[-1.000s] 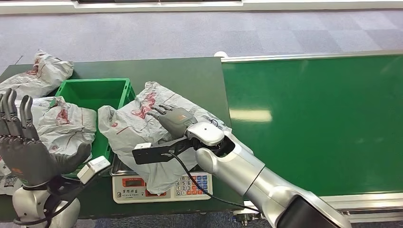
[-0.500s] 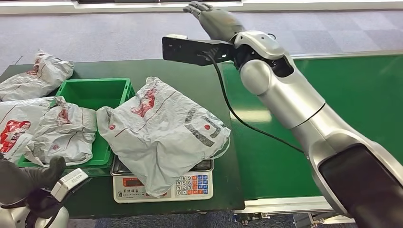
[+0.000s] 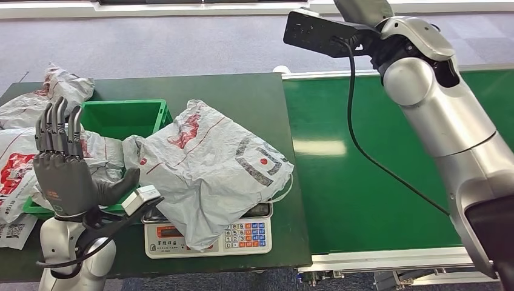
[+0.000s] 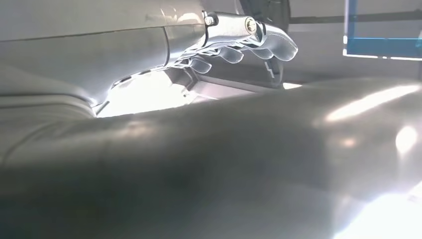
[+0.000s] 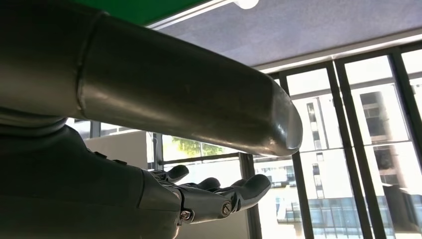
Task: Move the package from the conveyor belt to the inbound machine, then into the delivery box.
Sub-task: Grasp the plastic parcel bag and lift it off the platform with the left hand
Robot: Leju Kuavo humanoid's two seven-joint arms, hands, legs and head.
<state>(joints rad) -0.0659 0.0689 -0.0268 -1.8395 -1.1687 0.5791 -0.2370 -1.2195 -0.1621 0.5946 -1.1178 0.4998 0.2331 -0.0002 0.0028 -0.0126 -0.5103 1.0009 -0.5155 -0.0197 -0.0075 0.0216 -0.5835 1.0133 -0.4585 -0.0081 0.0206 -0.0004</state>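
A grey-white plastic package (image 3: pixel 206 167) with red print lies on the scale (image 3: pixel 209 237), draping over its platform; no hand touches it. My left hand (image 3: pixel 60 176) is raised left of the package, palm flat, fingers straight and apart, holding nothing. My right arm is lifted high above the conveyor belt (image 3: pixel 394 163), with the right hand (image 3: pixel 362 7) cut off by the picture's top edge. In the right wrist view the right hand (image 5: pixel 214 195) is stretched out, fingers apart and empty. The green delivery box (image 3: pixel 124 118) stands left of the scale.
Another package (image 3: pixel 91 159) lies over the green box's near-left corner. Two more packages (image 3: pixel 36 100) (image 3: pixel 15 167) lie on the dark table (image 3: pixel 242 97) at the far left. The belt's metal rail (image 3: pixel 394 259) runs along the near side.
My right hand lifted off the package and swung up and right above the belt. My left hand dropped low, then rose again beside the package. The package stayed on the scale.
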